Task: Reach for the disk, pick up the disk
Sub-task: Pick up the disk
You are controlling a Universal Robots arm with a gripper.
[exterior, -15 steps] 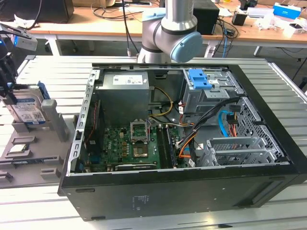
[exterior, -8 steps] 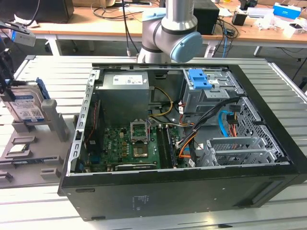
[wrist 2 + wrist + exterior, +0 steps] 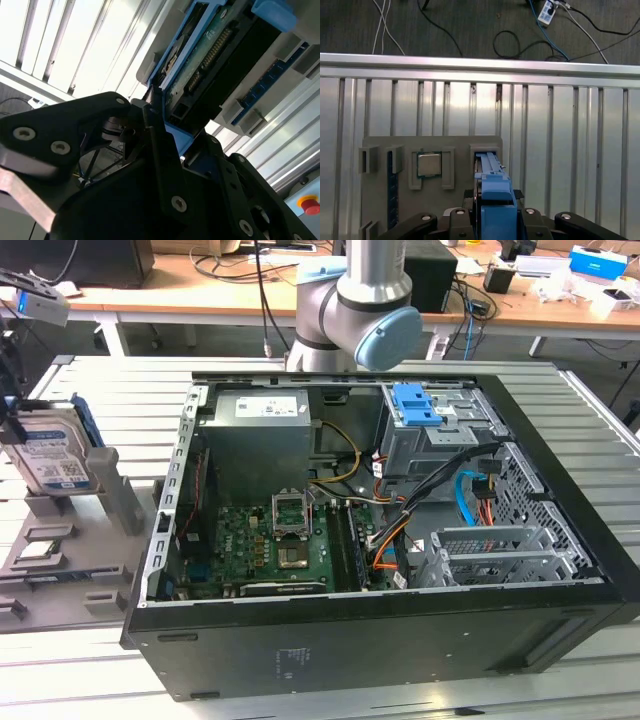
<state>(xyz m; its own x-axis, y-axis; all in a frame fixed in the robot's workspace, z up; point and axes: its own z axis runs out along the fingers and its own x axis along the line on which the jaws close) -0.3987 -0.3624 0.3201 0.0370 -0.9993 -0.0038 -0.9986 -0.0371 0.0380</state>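
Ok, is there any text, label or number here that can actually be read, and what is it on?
None of the text is legible.
On the disk: white-and-blue barcode label, print too small to read.
On the power supply: pale label, blurred.
On the black case: small white marks on its side wall, too small to read.
On the red button: no lettering to make out.

Silver blue-railed disk (image 3: 50,452) standing upright
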